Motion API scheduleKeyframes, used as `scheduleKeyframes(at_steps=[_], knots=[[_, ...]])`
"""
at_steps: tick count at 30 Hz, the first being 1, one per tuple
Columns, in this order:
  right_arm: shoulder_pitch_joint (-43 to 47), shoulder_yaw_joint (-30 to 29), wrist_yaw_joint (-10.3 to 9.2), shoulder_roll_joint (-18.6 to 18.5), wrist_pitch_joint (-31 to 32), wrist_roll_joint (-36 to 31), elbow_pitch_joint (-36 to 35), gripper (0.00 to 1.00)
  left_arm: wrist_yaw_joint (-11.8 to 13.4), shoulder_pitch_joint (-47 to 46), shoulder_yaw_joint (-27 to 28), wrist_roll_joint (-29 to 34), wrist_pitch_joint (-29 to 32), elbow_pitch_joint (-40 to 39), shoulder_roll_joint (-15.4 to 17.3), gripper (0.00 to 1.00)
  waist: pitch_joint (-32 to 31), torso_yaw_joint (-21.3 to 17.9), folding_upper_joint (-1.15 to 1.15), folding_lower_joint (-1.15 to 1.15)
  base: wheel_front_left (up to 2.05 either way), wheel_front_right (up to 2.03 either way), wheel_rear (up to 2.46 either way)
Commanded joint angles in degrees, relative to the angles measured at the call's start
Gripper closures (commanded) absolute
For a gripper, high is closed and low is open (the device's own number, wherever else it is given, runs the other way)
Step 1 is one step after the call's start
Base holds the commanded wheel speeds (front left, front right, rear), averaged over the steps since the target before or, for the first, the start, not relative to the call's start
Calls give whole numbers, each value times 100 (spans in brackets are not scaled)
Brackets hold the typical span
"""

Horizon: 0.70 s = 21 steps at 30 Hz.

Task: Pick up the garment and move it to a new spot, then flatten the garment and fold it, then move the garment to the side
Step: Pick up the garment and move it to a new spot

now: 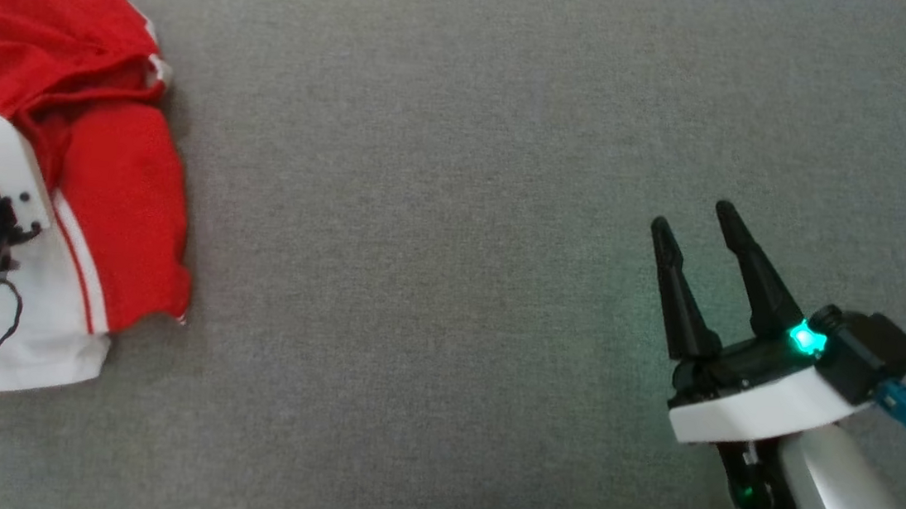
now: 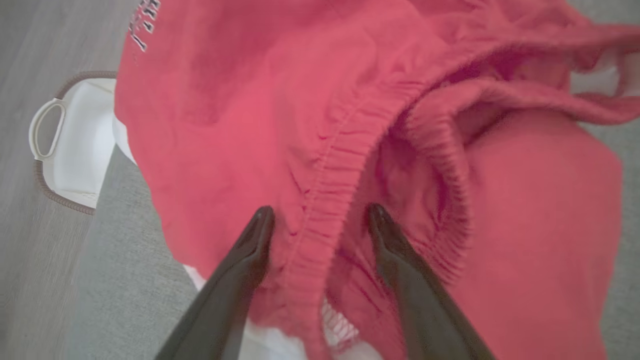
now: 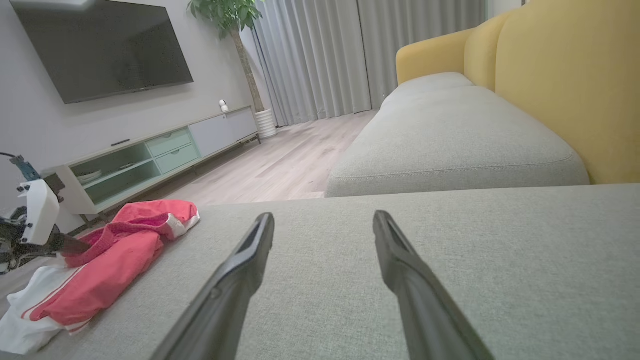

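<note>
Left fingers (image 2: pixel 250 250) spread astride garment (image 2: pixel 525 225) waistband (image 2: pixel 325 200) at cushion (image 1: pixel 417 284) edge, right fingers (image 1: pixel 758 276) spread above open cushion

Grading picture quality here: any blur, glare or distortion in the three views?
Head view: even light, sharp; a green lamp on the right gripper tints the cushion nearby. Left wrist view: garment close, soft and washed out; floor smeared. Right wrist view: sharp, tilted, no glare.

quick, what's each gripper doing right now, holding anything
Left gripper: open, straddling the waistband of the red garment, nothing gripped.
Right gripper: open, empty, over the grey cushion.
</note>
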Motion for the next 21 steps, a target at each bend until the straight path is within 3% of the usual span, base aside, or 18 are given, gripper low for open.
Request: scheduleKeyframes(at_steps=[1,2,4,5,13,21], knots=[[-189,68,44,-72,-61,24,-222,0,53,-305,92,43,8,-148,352,0,34,-23,0,-1,0,0,0],[-195,62,44,-73,-61,24,-219,0,74,-318,68,63,16,-124,365,2,37,-21,0,-1,0,0,0],[-205,53,44,-80,-61,29,-206,0,102,-325,41,78,-20,-111,375,79,33,-6,0,-1,0,0,0],[-207,50,44,-83,-61,30,-198,0,104,-323,25,83,-51,-114,376,100,22,7,0,-1,0,0,0],[-129,139,44,-2,-61,28,-64,0,-62,-335,-158,134,-396,-246,418,100,-362,148,0,-1,0,0,0],[101,173,44,189,-61,-11,131,0,-463,-566,-592,326,-694,-732,399,100,-1106,97,0,-1,0,0,0]])
